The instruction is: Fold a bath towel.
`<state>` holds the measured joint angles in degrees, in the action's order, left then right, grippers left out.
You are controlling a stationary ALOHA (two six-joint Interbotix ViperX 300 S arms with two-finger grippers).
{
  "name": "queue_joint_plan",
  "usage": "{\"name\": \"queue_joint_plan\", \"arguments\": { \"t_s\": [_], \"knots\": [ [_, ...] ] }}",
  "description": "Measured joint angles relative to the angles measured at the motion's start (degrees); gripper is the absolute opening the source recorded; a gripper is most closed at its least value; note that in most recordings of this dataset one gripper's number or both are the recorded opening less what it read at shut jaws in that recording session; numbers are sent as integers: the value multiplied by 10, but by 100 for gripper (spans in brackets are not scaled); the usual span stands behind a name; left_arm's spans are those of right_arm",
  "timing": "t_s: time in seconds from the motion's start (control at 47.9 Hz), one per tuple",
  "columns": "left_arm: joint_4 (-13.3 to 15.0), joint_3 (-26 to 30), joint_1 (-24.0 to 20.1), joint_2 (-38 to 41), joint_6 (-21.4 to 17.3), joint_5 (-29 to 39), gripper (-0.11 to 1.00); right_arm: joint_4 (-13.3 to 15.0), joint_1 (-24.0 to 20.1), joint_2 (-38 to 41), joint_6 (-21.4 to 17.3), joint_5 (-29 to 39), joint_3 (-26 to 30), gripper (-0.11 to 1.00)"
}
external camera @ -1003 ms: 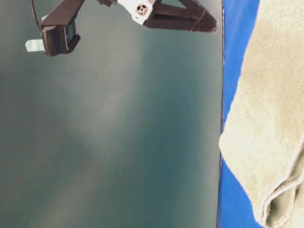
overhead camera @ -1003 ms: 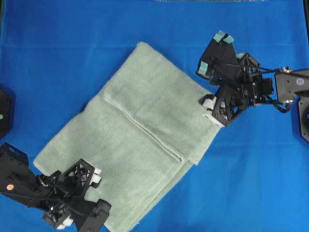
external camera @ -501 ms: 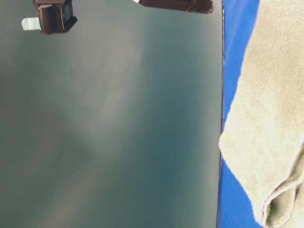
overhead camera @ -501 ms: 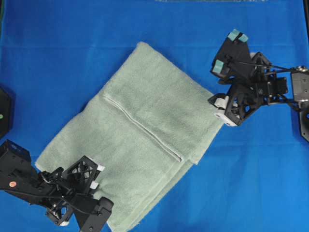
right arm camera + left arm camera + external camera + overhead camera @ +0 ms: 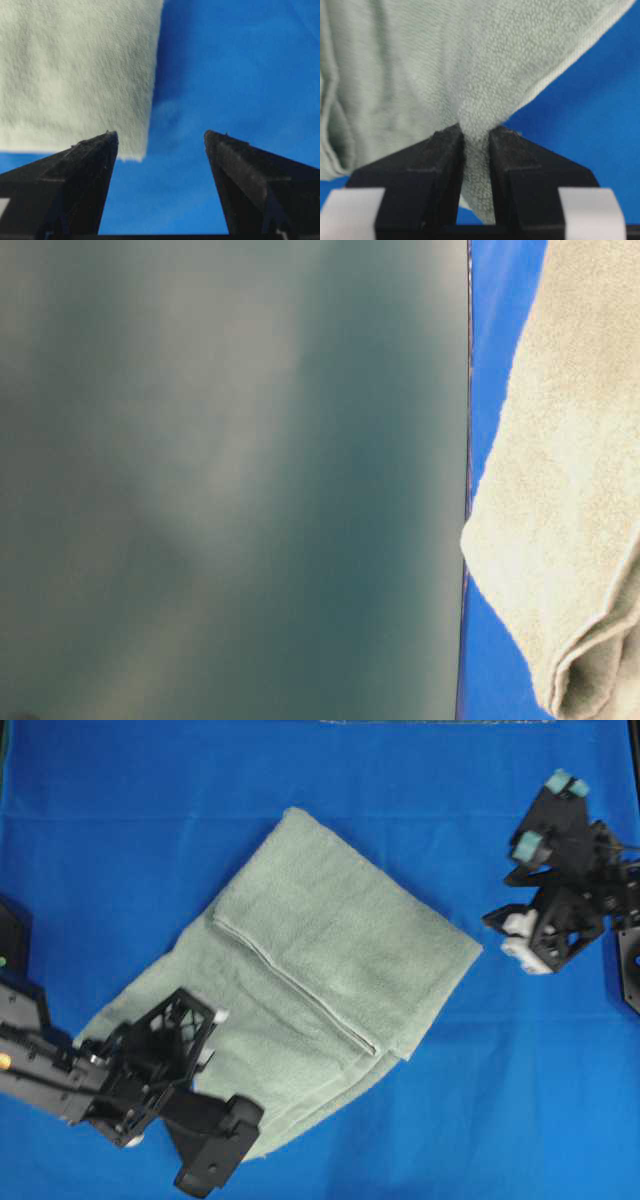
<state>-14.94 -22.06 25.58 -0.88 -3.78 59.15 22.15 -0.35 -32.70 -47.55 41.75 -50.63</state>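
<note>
The bath towel [image 5: 330, 960] is laid diagonally on the blue cloth [image 5: 120, 840], already doubled over once, with a hem line seen across the middle. Its lower-left corner is pinched between the pressed-together left gripper [image 5: 476, 145]. The right gripper [image 5: 160, 150] is held spread wide, well off the towel's right corner. Looks like the next fold is being started; the pinched corner probably needs to be carried across.

Bright even light, soft shadows; table-level view mostly a blurred grey-green haze
</note>
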Motion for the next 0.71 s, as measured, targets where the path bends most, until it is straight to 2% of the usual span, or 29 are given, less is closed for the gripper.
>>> {"name": "queue_joint_plan", "arguments": {
  "t_s": [0.042, 0.104, 0.209, 0.292, 0.355, 0.439, 0.543, 0.71],
  "knots": [
    [0, 8, -12, 3, -17, 1, 13, 0, 0, -12, 1, 7, -4, 67],
    [1, 25, -42, 13, -73, -4, 13, 0, 1, -27, 4, 16, -11, 67],
    [-6, 67, -100, 43, -118, -22, 13, 1, 1, -44, 6, 24, -18, 67],
    [-9, 113, -154, 77, -199, -40, 13, 4, 0, -47, 8, 25, -23, 67],
    [-6, 151, -189, 107, -278, -54, 13, 9, 0, -46, 8, 25, -25, 67],
    [10, 199, -231, 152, -342, -70, 13, 12, 0, -46, 7, 25, -25, 67],
    [22, 234, -265, 192, -351, -87, 13, 14, 0, -46, 8, 23, -25, 67],
    [25, 256, -299, 231, -350, -109, 13, 18, -1, -46, 9, 23, -25, 67]
  ]
}}
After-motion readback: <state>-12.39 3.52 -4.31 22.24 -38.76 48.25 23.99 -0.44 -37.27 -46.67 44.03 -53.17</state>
